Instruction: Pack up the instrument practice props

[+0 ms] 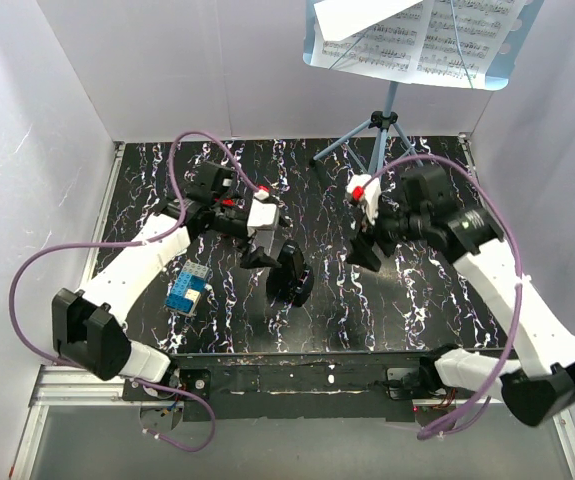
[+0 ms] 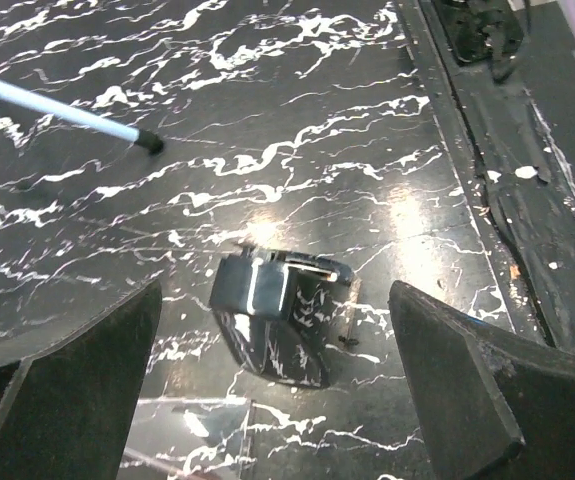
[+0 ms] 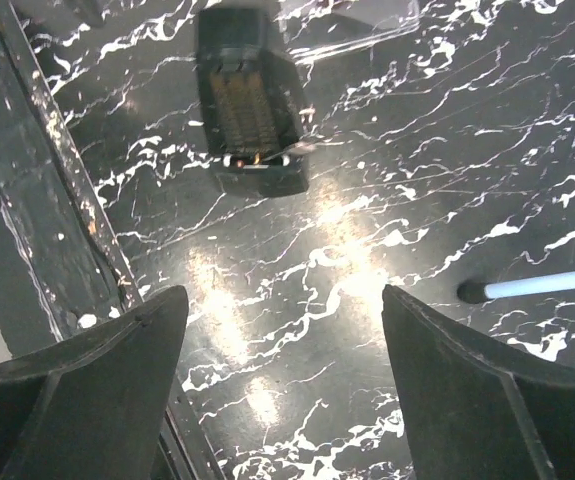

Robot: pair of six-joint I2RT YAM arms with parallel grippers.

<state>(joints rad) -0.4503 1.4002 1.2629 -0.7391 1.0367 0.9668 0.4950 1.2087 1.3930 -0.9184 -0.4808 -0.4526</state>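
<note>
While left gripper point(image 2: 275, 300) and right gripper point(image 3: 285, 300) hung released, empty, the light-blue music stand point(image 1: 391, 102) stood at 1 o'clock on the table point(image 1: 347, 310), sheet-music pages point(image 1: 447, 40) on its desk, print too small to read.

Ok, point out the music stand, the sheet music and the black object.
music stand point(image 1: 378, 122): top view, where legs meet pole.
sheet music point(image 1: 437, 45): top view, printed page.
black object point(image 1: 292, 275): top view, its body.
</note>
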